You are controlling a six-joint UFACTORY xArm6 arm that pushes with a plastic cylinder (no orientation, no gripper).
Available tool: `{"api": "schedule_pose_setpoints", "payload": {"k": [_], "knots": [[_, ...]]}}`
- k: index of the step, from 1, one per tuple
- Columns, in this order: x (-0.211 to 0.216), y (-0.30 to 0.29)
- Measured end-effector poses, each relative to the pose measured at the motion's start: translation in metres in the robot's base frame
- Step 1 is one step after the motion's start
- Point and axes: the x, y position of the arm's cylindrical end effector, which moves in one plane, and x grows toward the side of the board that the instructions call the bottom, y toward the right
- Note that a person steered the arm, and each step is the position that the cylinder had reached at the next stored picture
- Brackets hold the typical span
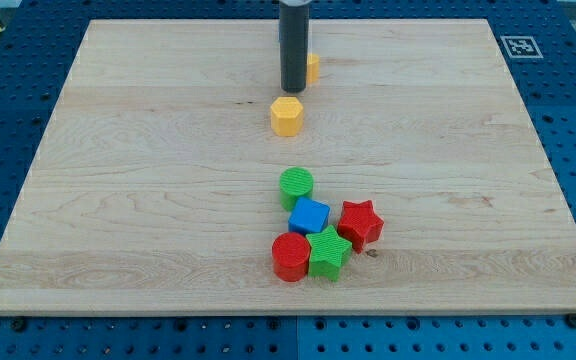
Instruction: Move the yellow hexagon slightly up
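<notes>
The yellow hexagon (286,116) sits on the wooden board (148,180), a little above the middle of the view. My tip (293,89) is just above the hexagon, slightly to its right, with a small gap between them. The rod rises from there to the view's top edge. A second yellow block (312,68) is partly hidden behind the rod on its right; its shape cannot be made out.
A cluster of blocks lies below the hexagon: a green cylinder (296,186), a blue block (309,216), a red star (359,222), a green star (328,253) and a red cylinder (290,257). A fiducial marker (518,45) sits at the board's top right corner.
</notes>
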Motion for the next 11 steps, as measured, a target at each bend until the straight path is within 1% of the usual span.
{"api": "schedule_pose_setpoints", "payload": {"k": [1,3,6,7,8,9,10,11], "knots": [[-0.014,0.0],[-0.011,-0.001],[0.061,-0.054],[0.115,-0.029],[0.135,-0.013],[0.122,-0.036],[0.096,-0.053],[0.094,-0.043]]}}
